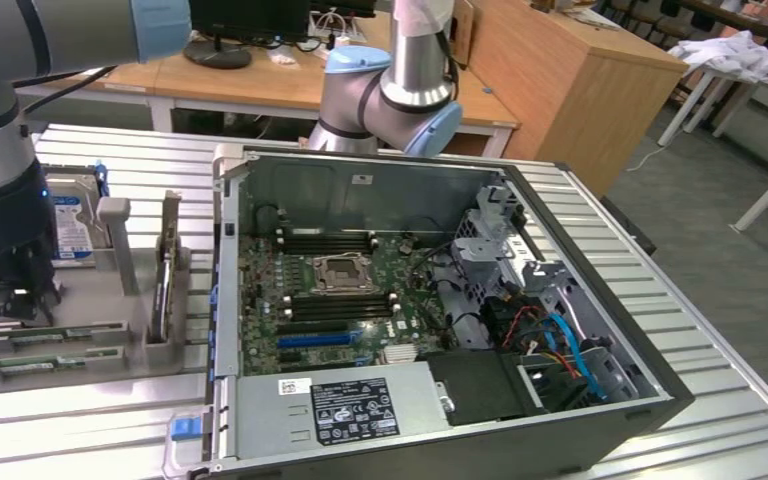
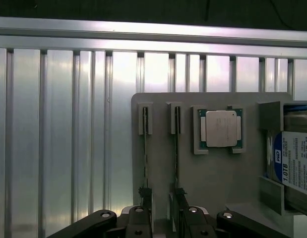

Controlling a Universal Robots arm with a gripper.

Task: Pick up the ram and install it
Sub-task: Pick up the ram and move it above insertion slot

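Two green ram sticks stand on edge in slots of a grey holder plate (image 2: 213,178). In the wrist view they show as thin lines, one ram (image 2: 145,153) beside the other ram (image 2: 176,153). In the exterior view the rams (image 1: 48,336) lie at the exterior view's left, beside the open computer case (image 1: 424,300). My gripper (image 1: 11,300) hangs just above the holder, over the sticks' ends. Its fingers (image 2: 145,203) are spread apart, and the gripper (image 2: 162,210) is open and holds nothing. Each stick's near end runs behind a fingertip.
A square silver CPU chip (image 2: 221,129) and a blue-labelled hard drive (image 2: 294,168) share the holder. The case shows its motherboard with a CPU socket (image 1: 344,272) and memory slots (image 1: 328,240). All rest on a ribbed metal table (image 2: 59,139). Desks stand behind.
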